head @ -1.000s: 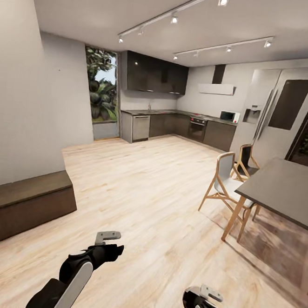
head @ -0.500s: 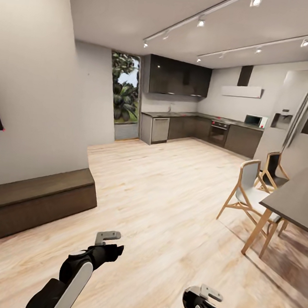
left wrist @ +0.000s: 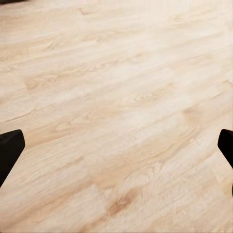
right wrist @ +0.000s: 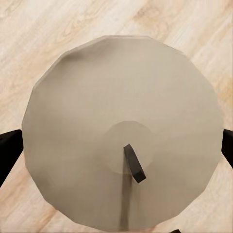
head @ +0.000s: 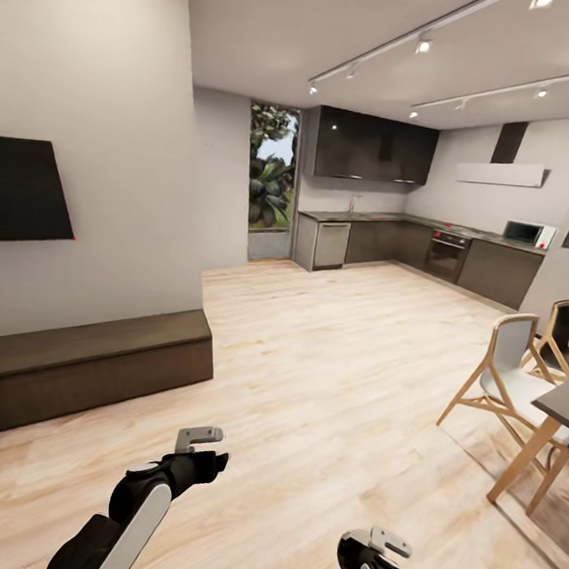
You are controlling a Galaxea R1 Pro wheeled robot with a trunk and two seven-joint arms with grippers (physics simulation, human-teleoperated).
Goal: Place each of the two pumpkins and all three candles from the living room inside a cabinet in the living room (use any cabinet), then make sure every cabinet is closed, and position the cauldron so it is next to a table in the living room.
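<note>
so i'm carrying a candle (right wrist: 121, 131) in the right gripper (right wrist: 116, 145): on the right wrist camera its round beige top with the dark wick sits between the two dark fingers, which are clamped on its sides, so it rides along while i drive. the left gripper (left wrist: 116, 145) hangs over bare plank floor (left wrist: 116, 97) with its fingers spread wide and nothing between them. from the head camera both arms are tucked low and near, out of the way for travel. the long dark cabinet (head: 87, 366) sits at the left against the wall, under the black tv (head: 21, 188), one drawer open at the picture's left edge. compared with the earlier frames the whole view has swung left: the tv has come into sight, the cabinet sits further right in the picture, and the dining table (head: 567, 404) and chairs (head: 510, 373) have slid toward the right edge. that's me turning toward the cabinet; the furniture hasn't moved.
</note>
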